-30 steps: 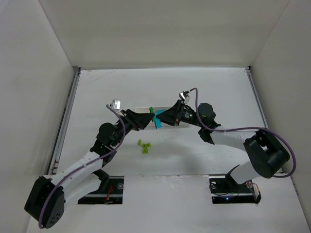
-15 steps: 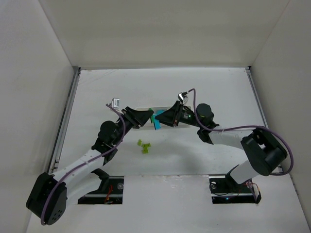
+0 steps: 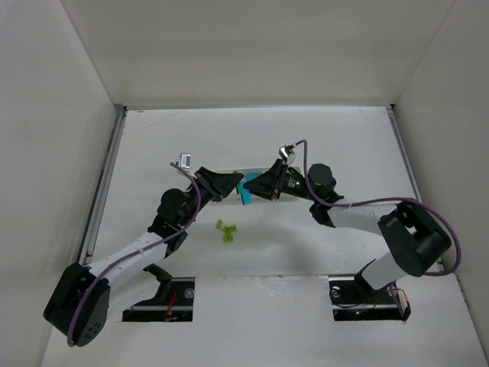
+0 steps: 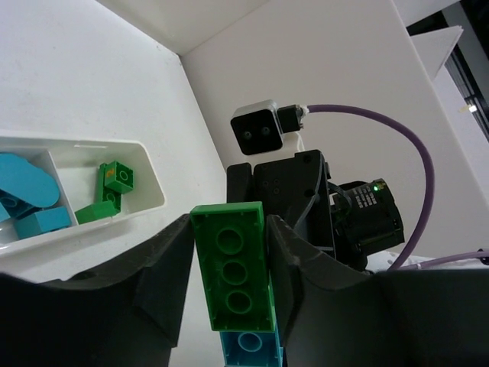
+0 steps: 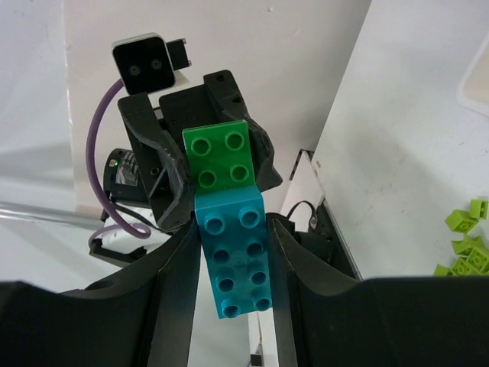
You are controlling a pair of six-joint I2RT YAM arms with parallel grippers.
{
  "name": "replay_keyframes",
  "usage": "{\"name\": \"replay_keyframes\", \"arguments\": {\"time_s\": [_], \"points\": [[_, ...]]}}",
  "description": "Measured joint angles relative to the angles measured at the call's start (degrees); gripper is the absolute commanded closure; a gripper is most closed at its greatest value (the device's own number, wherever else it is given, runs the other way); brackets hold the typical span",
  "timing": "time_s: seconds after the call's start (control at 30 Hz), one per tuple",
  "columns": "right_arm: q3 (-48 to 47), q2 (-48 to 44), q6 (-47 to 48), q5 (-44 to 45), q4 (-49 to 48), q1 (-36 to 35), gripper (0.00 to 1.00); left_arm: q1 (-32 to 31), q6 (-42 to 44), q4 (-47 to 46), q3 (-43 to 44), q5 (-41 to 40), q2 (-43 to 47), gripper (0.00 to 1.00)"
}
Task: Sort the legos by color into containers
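- Left wrist view: the left tool is clamped on a green brick, both pads against its sides, with a cyan brick stuck to its end.
- Right wrist view: the right tool grips that cyan brick by its flanks, and the two tools meet nose to nose above the middle of the bench.
- Judged step: pulling the pair apart. Both grips need to hold firm and square, and a slight bend at the seam beats a straight tug, so neither brick shoots out.
- A white tray lies just below. Its end compartment holds green bricks and the next holds cyan pieces, so each half has its place close by.
- Yellow-green bricks lie loose on the bench, nearer the arm bases.
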State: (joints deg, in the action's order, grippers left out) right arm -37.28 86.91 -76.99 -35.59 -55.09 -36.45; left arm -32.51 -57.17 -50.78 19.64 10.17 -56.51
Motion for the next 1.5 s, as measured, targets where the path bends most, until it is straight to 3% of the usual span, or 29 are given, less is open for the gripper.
{"name": "replay_keyframes", "arguments": {"time_s": [0.3, 0.8, 1.0, 1.23, 1.5], "points": [[2.16, 0.02, -0.35, 0.04, -4.66, 0.15, 0.73, 0.04, -0.42, 0.11, 0.09, 1.51, 0.87, 0.77], [4.96, -0.26, -1.31, 0.31, -6.36, 6.05, 0.73, 3.96, 0.09, 1.92, 0.09, 1.95, 5.35, 0.78], [-1.07, 1.01, 6.88, 5.88, 5.01, 6.36, 0.73, 4.9, 2.62, 5.95, 0.09, 1.57, 7.76, 0.77], [-13.84, 5.14, 21.07, 21.53, 24.7, 2.45, 0.72, 4.81, 8.79, 15.34, 0.42, -0.94, 10.8, 0.77], [-23.28, 12.52, 31.32, 36.37, 38.95, -2.43, 0.72, 4.35, 13.57, 20.59, 0.59, -3.17, 12.55, 0.76]]}}
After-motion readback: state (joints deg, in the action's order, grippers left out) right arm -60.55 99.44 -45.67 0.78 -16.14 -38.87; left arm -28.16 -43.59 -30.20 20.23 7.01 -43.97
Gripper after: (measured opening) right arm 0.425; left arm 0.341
